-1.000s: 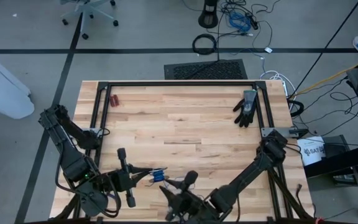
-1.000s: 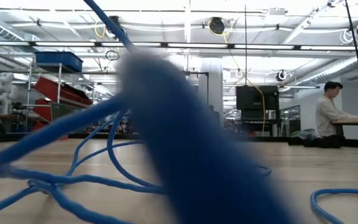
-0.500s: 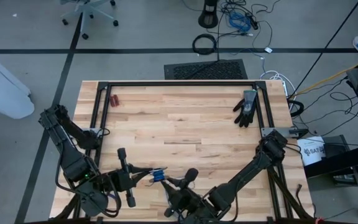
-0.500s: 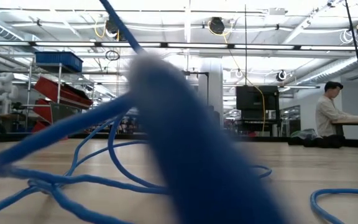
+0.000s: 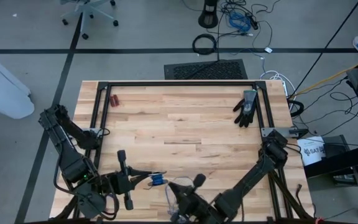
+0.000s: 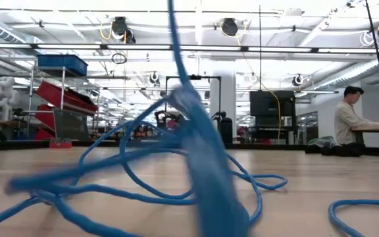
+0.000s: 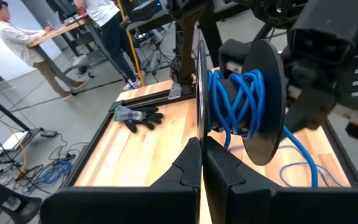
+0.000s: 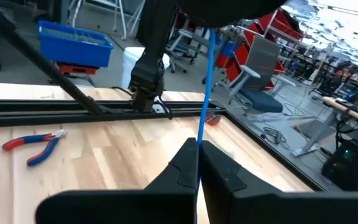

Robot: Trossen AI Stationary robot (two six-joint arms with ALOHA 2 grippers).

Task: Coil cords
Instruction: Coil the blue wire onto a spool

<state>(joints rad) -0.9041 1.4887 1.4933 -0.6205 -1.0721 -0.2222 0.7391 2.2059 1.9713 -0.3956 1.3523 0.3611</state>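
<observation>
A black spool [image 7: 253, 99] wound with blue cord [image 7: 229, 102] is presented just ahead of the left gripper [image 7: 199, 163], whose fingers are pressed fully together on the thin edge of one of the spool's discs, so the spool is evidently kept steady while cord is laid onto it. In the high view this left gripper [image 5: 129, 182] is found at the near edge of the wooden table [image 5: 179, 118], with the spool [image 5: 156, 180] right at its tips, far from the black glove [image 5: 246, 107], which lies at the far right corner. The right gripper [image 5: 178, 194] is stationed just beside the spool, on the side toward the right arm; in its wrist view the right gripper [image 8: 197, 163] is seen clamped shut on a single taut strand of the blue cord [image 8: 205, 87] running straight up out of the jaws, presumably so that the strand can be led round the spool under tension. In the low view slack loops of the cord [image 6: 143, 178] are shown lying on the tabletop, so the coiling is judged only partly done. A small red object rests untouched on the wood beside the black frame rail [image 8: 92, 107], at the far left corner, opposite the glove.
</observation>
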